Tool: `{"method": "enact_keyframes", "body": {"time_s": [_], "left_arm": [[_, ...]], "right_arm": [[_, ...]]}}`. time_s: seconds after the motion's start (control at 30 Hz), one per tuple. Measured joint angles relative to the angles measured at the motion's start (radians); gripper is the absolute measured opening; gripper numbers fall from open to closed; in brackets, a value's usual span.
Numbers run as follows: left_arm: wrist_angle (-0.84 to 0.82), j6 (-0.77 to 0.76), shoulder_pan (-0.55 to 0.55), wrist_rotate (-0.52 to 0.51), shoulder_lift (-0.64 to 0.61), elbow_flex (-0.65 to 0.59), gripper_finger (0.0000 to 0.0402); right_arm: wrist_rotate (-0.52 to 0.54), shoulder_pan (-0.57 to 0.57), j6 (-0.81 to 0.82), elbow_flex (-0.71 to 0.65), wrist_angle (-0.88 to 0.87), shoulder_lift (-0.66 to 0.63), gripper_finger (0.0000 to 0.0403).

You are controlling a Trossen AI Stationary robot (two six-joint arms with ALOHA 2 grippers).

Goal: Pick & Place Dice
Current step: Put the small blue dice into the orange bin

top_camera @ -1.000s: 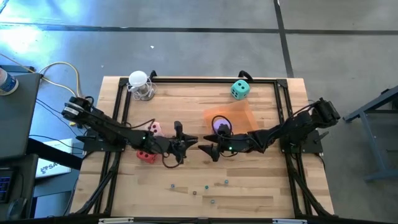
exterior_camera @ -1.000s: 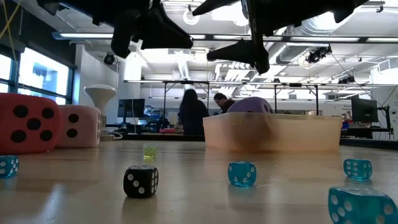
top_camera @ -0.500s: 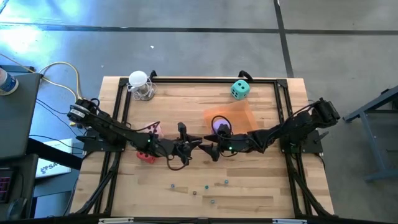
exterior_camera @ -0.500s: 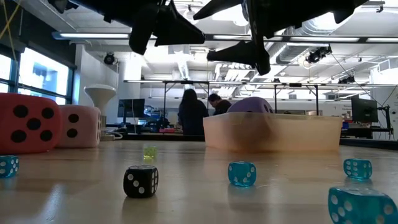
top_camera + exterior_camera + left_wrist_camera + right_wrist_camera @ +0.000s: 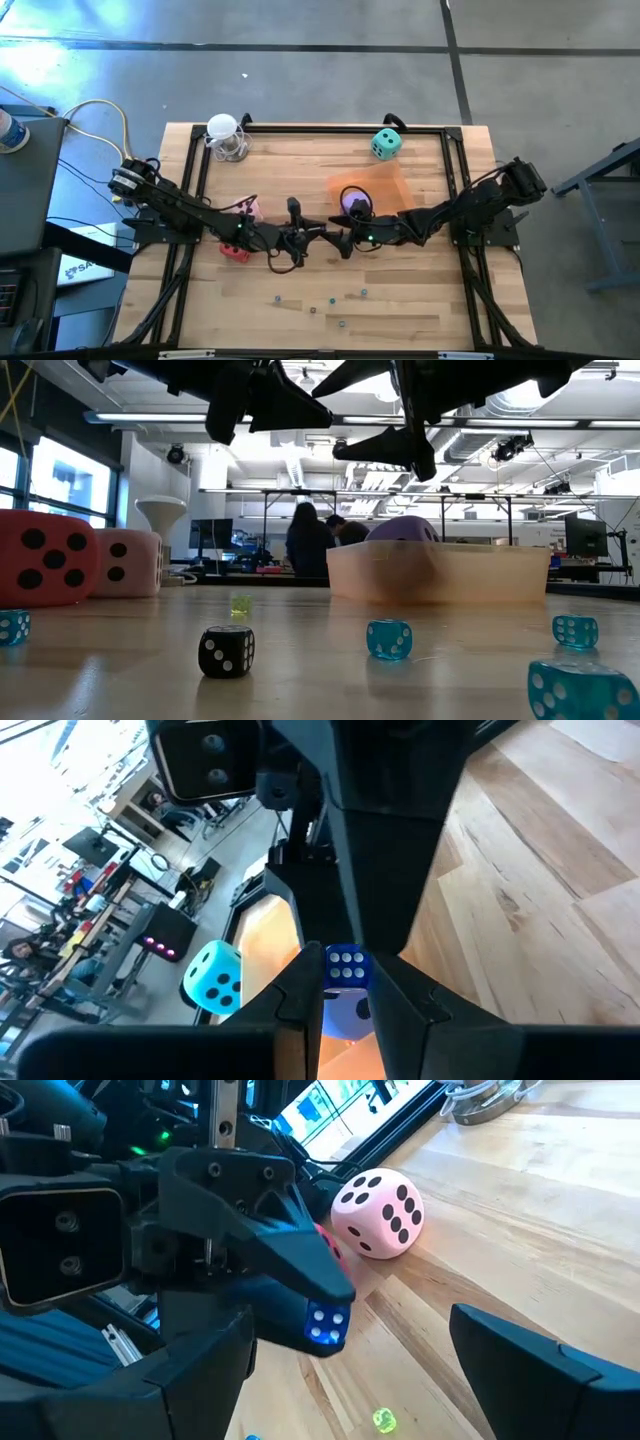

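Both arms reached in from opposite sides and met near the middle of the tabletop, held above it. The left hand (image 5: 318, 232) pointed toward the right arm, its fingers (image 5: 300, 1270) closed around a small blue die (image 5: 323, 1326). The right hand (image 5: 335, 240) faced it, just beside it, with its fingers (image 5: 540, 1365) spread wide apart and empty.

- A pink die (image 5: 379, 1212) with dark pips is seen beside a red die (image 5: 235, 252).
- A teal die (image 5: 386, 144) and a purple die (image 5: 355, 203) are seen near an orange tray (image 5: 385, 182).
- A small blue die (image 5: 324, 1326), white-pipped, is gripped by black fingers (image 5: 290, 1255).
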Motion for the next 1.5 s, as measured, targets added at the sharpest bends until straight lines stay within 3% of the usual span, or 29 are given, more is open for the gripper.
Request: {"method": "enact_keyframes", "body": {"time_s": [0.43,0.9,1.5], "left_arm": [[0.000,-0.003,0.000,0.004,0.001,-0.001,0.0061],[-0.001,-0.021,0.000,0.000,0.001,-0.001,0.0061],[-0.004,-0.017,0.003,-0.002,0.002,-0.001,0.0061]], "right_arm": [[0.000,-0.009,-0.007,0.000,-0.005,0.000,0.0316],[-0.007,-0.020,-0.007,0.000,-0.006,0.000,0.0186],[-0.017,-0.020,-0.053,0.002,-0.004,-0.001,0.0048]]}}
